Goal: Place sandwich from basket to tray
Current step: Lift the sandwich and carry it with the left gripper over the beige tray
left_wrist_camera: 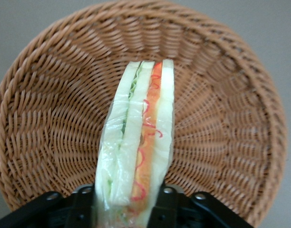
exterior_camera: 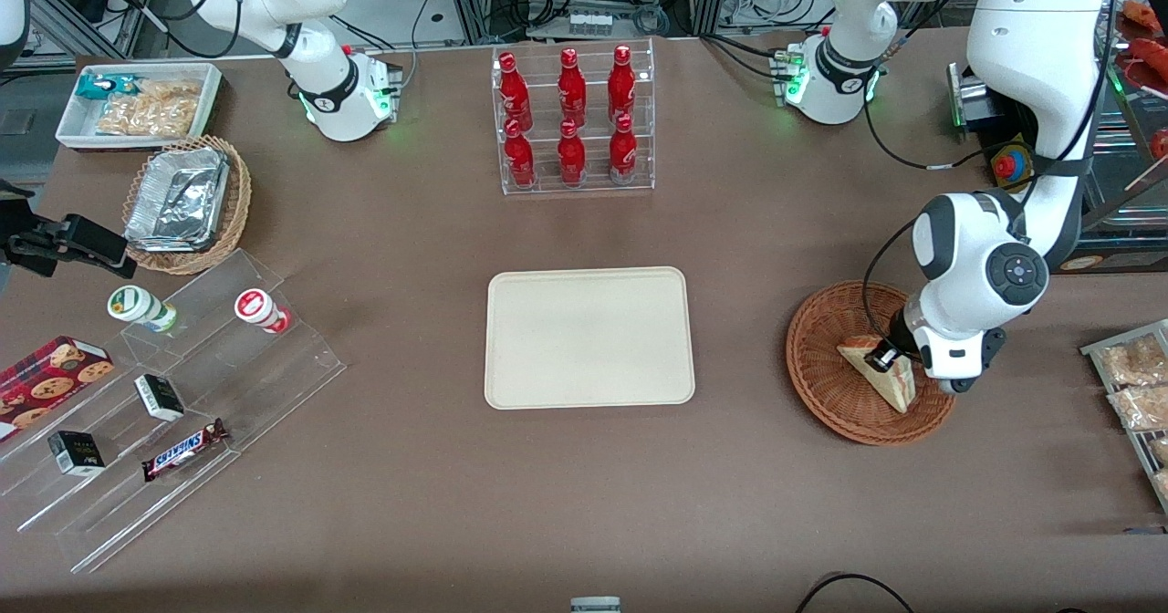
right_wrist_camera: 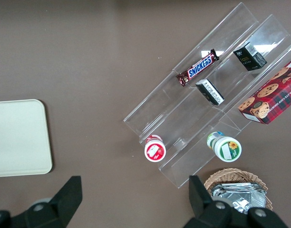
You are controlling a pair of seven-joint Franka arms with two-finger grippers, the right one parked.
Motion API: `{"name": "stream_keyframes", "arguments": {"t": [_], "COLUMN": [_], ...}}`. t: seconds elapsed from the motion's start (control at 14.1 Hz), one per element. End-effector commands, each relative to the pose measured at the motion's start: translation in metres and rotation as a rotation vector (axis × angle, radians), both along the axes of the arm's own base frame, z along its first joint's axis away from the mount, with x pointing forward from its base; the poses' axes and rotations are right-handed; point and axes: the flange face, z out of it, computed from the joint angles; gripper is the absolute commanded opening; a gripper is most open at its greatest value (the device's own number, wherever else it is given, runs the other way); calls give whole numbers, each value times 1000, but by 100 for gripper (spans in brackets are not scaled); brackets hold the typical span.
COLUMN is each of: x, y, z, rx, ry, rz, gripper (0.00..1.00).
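Pincer (left_wrist_camera: 126, 209): I am closing it on the sandwich's (left_wrist_camera: 138, 142) wide end, inside the basket (left_wrist_camera: 50, 118).
Handling: soft, light, film-wrapped; I judge gentle pressure across the bread faces best.

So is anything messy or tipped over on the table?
Nothing looks spilled or broken. The sandwich rests in the basket by itself; the pincer is not yet shut on it. The tray is bare and straight.
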Motion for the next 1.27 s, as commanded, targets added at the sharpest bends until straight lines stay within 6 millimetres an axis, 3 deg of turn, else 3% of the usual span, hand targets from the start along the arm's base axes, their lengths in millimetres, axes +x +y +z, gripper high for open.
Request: {"name": "stream_keyframes", "arguments": {"t": [0.0,0.07,0.28,0.42,0.57,0.85,0.99,1.2], "x": [12,16,36,40,45,27,6,-26], "y": [-10,-14,-63,-113,-165,-279,-337,-404], "z": [34,46,85,94,90,68,54,34], "rx": [-4,-5,-5,-4,0,-3,4,-5], "ry": [-10,-6,76,123,124,114,114,51], "rz": [-59,-119,-371,-412,-465,-597,-633,-662], "gripper": [3,3,7,9,10,7,7,6]}}
